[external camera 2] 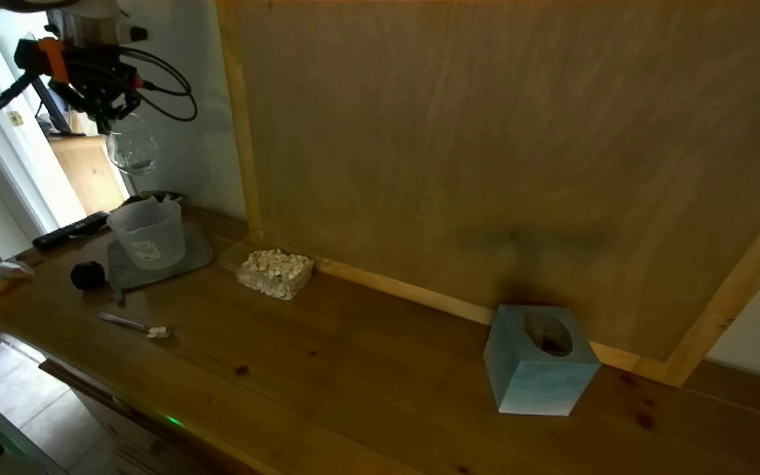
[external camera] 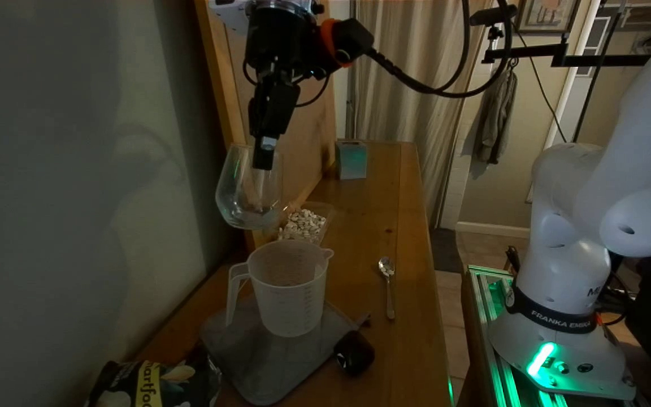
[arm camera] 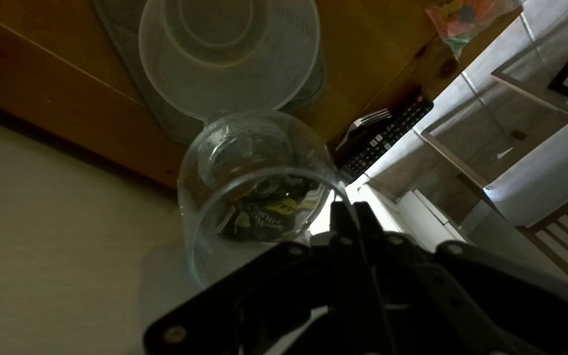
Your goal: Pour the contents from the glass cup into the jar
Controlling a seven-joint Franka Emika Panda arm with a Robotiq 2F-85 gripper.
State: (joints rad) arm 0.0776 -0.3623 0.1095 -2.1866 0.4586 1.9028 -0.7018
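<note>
A clear glass cup [external camera: 243, 195] hangs in the air, leaning slightly, with my gripper [external camera: 264, 158] shut on its rim from above. The wrist view has the fingers pinching the wall of the glass cup [arm camera: 259, 130] at one side. Whether anything lies in its bottom I cannot tell. Below it the jar, a translucent handled pitcher [external camera: 289, 305], stands upright on a grey mat [external camera: 272, 367]. In the wrist view no contents show in the pitcher [arm camera: 230, 84]. An exterior view puts the glass cup [external camera 2: 132, 148] above the pitcher [external camera 2: 152, 237], apart from it.
A clear box of pale flakes [external camera 2: 278, 274] sits by the wooden panel [external camera 2: 419, 165]. A spoon [external camera: 387, 282], a dark round object [external camera: 354, 353] and a snack bag [external camera: 156, 384] lie around the mat. Farther along stands a tissue box [external camera 2: 541, 382]. A wall [external camera: 88, 198] rises close by.
</note>
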